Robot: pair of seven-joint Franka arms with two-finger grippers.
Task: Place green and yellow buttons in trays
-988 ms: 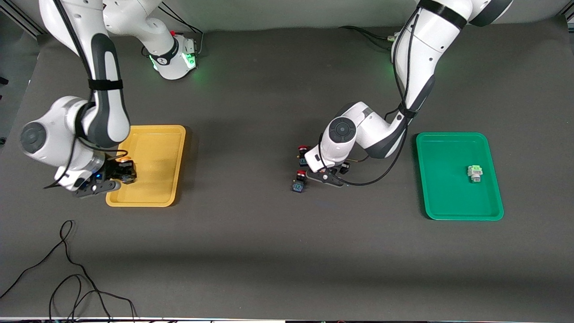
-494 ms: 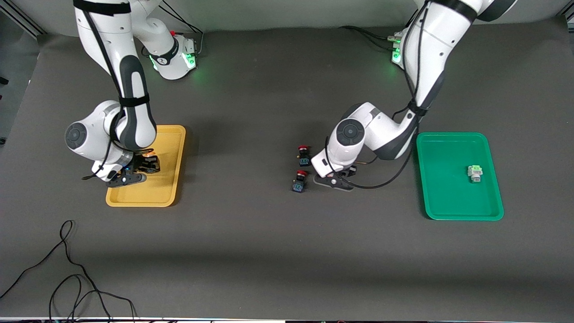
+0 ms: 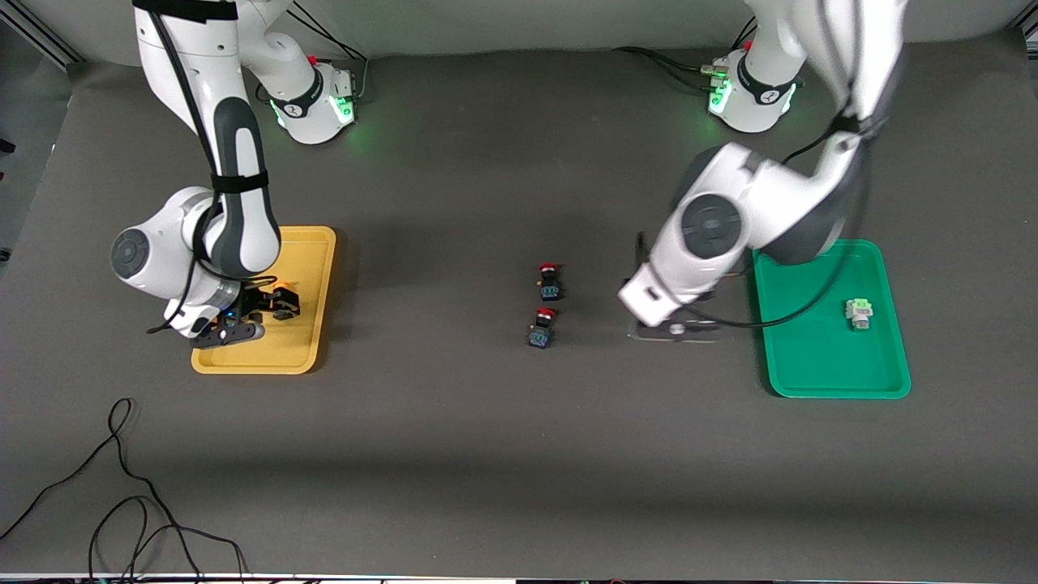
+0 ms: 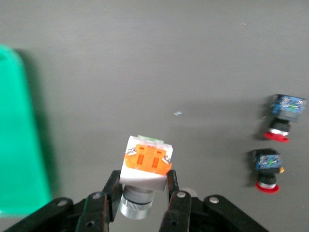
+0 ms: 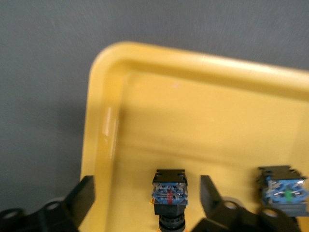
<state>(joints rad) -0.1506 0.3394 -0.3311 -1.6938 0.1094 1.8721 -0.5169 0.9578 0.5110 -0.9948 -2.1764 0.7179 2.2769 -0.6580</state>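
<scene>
Left gripper [image 4: 145,191] clenched on a white-bodied button [image 4: 146,164], at centre-right of the front view, just short of the green tray [image 3: 811,373]; right gripper [image 5: 147,193] released over the yellow tray [image 5: 203,96], yellow-capped button [image 5: 169,195] lying between its jaws.

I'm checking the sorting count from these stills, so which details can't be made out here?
- Front view: left gripper and the white-bodied button it clamps are hidden under its arm.
- Right wrist view: second button in the yellow tray is cut off at the frame edge.
- Front view: right gripper and arm cover both buttons there.
</scene>
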